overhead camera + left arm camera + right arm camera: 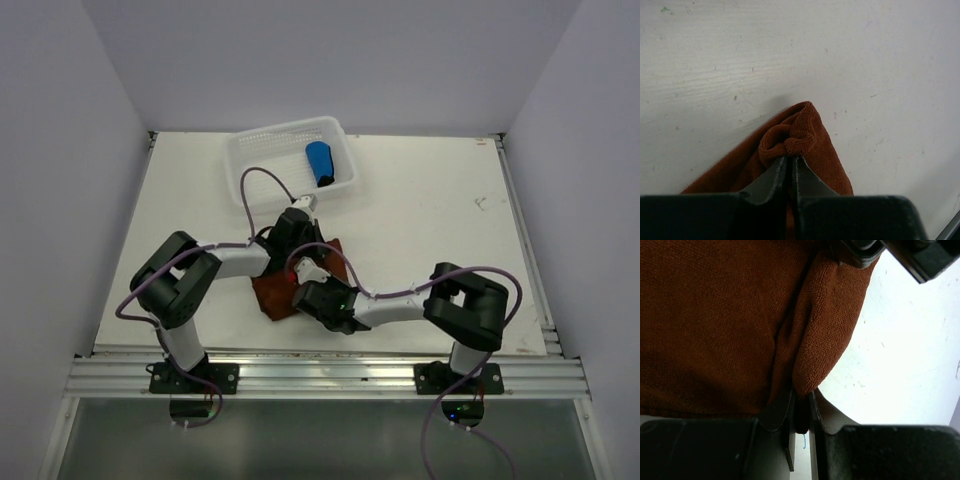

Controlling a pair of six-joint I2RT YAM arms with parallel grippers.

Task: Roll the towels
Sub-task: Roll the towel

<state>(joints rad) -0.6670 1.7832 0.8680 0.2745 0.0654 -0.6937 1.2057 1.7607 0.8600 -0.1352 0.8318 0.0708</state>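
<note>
The rust-brown towel [272, 293] lies on the white table between the two arms, partly under them. My left gripper [790, 157] is shut beside a bunched corner of the rust-brown towel [800, 137], with its jaws touching. My right gripper [801, 394] is shut on a folded edge of the same rust-brown towel [825, 340]. In the top view the left gripper [300, 232] sits at the towel's far side and the right gripper [312, 292] at its near side. A rolled bright blue towel [320, 163] lies in the white basket [262, 150].
The white mesh basket stands at the back of the table, left of centre. Grey walls close in the table on the left, back and right. A metal rail [320, 372] runs along the near edge at the arm bases.
</note>
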